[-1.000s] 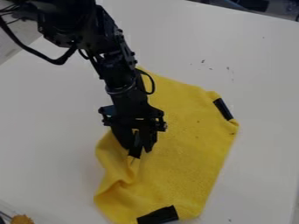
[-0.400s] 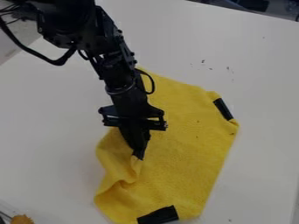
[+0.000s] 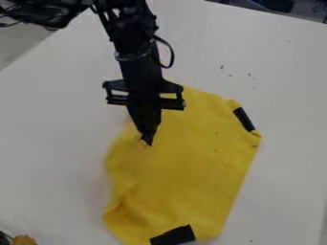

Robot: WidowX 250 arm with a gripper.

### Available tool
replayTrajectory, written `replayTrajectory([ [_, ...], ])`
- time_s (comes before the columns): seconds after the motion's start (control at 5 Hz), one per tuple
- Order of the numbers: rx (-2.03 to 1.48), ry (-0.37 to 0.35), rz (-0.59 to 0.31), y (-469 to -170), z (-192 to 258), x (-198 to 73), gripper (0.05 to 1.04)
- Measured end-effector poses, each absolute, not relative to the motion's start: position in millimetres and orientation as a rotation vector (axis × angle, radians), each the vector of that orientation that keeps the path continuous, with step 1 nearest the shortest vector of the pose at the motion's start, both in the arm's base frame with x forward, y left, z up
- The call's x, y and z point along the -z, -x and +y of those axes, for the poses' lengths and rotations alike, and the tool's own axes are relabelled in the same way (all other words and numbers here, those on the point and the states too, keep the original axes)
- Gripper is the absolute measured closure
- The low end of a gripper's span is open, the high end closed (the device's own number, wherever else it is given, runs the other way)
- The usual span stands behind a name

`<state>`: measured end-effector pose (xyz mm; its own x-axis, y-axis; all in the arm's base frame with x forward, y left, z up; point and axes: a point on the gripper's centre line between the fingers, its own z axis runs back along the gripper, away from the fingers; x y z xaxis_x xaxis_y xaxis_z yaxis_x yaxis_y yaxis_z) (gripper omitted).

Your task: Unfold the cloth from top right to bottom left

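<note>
Gripper (image 3: 148,136) fingers pinch together on the yellow cloth (image 3: 191,172) over the white table (image 3: 51,124).

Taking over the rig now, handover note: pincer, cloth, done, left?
Pincer: shut on the cloth, toward its upper left.
Cloth: on the table; black strips at its right edge and bottom edge.
Done: right side mostly spread; lower left rumpled.
Left: probably lay out the held part toward bottom left, smooth, release.
</note>
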<state>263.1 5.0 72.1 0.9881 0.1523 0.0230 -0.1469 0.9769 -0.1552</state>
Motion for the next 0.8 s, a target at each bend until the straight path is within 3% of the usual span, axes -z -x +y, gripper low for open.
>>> replayTrajectory([
  [0.2, -0.219, 0.111, -0.111, -253, 23, -98, 1.026],
  [0.4, -0.278, 0.106, -0.169, -238, 52, -97, 1.026],
  [0.8, -0.309, 0.106, -0.196, -216, 107, -58, 1.026],
])
